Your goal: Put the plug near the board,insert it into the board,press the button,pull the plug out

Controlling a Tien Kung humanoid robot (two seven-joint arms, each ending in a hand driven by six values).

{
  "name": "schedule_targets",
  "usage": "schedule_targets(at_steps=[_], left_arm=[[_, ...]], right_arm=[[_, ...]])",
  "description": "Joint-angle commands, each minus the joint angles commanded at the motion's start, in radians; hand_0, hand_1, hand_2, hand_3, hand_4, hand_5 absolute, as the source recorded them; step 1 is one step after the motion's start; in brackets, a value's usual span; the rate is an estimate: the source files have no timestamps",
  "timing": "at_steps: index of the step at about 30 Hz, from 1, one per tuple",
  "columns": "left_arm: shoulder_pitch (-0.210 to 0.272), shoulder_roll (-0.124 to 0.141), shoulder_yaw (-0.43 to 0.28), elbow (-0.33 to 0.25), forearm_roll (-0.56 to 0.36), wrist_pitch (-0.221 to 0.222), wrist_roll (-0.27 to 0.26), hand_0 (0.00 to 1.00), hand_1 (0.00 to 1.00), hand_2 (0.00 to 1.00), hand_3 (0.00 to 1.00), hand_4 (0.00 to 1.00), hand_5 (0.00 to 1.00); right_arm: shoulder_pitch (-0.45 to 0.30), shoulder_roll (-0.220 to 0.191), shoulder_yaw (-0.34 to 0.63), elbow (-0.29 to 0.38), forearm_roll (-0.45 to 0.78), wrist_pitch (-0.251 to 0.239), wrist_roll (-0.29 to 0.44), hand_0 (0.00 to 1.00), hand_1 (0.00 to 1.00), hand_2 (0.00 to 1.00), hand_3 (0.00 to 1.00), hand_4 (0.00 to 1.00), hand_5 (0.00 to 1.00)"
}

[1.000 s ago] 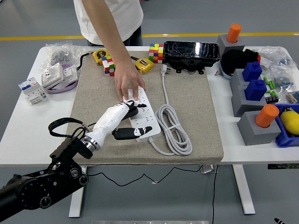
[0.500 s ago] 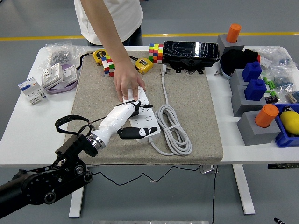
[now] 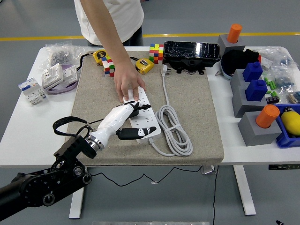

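A white power strip (image 3: 146,111) lies on the grey felt mat (image 3: 197,108), its cord coiled at the right (image 3: 174,131). My left hand (image 3: 135,121), white with dark fingertips, rests on the strip's middle. Its fingers curl over a black plug (image 3: 133,112) seated on the strip's face, and the thumb stretches along the near edge. The plug's black cable (image 3: 63,123) loops back by my wrist. A person's hand (image 3: 129,86) presses down on the strip's far end. My right hand is out of view.
Colour cubes (image 3: 157,52), yellow tape measures (image 3: 144,65) and a black case (image 3: 192,51) line the mat's far edge. Sockets and bags (image 3: 58,75) sit at the far left. Grey blocks with blue and orange pegs (image 3: 255,93) stand at the right.
My left arm shifted slightly right and up, then eased back a little. The hand stays on the plug, and the person's hand has not moved.
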Motion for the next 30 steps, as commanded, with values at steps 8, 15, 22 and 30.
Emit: schedule_targets(at_steps=[8,15,22,30], left_arm=[[0.019,0.034,-0.018,-0.12,-0.013,0.002,0.001,0.699,0.713,0.726,0.76,0.858,0.549],[0.035,0.06,-0.03,-0.212,0.014,-0.074,0.115,0.394,0.47,0.577,0.748,0.856,0.545],[0.033,0.063,-0.035,-0.227,0.084,-0.203,0.292,0.094,0.066,0.143,0.837,0.737,0.294],[0.03,0.069,-0.037,-0.254,0.076,-0.286,0.397,0.077,0.067,0.125,0.91,0.703,0.235]], right_arm=[[0.001,-0.006,-0.003,0.002,-0.001,-0.001,-0.001,0.542,0.645,0.663,0.564,0.908,0.427],[-0.001,-0.006,-0.004,0.002,-0.001,0.0,-0.002,0.542,0.645,0.663,0.564,0.908,0.428],[-0.002,-0.005,-0.006,0.003,-0.001,0.001,-0.002,0.543,0.645,0.663,0.564,0.908,0.427],[-0.002,-0.006,-0.002,0.002,-0.002,0.001,-0.003,0.542,0.645,0.663,0.563,0.907,0.427]])
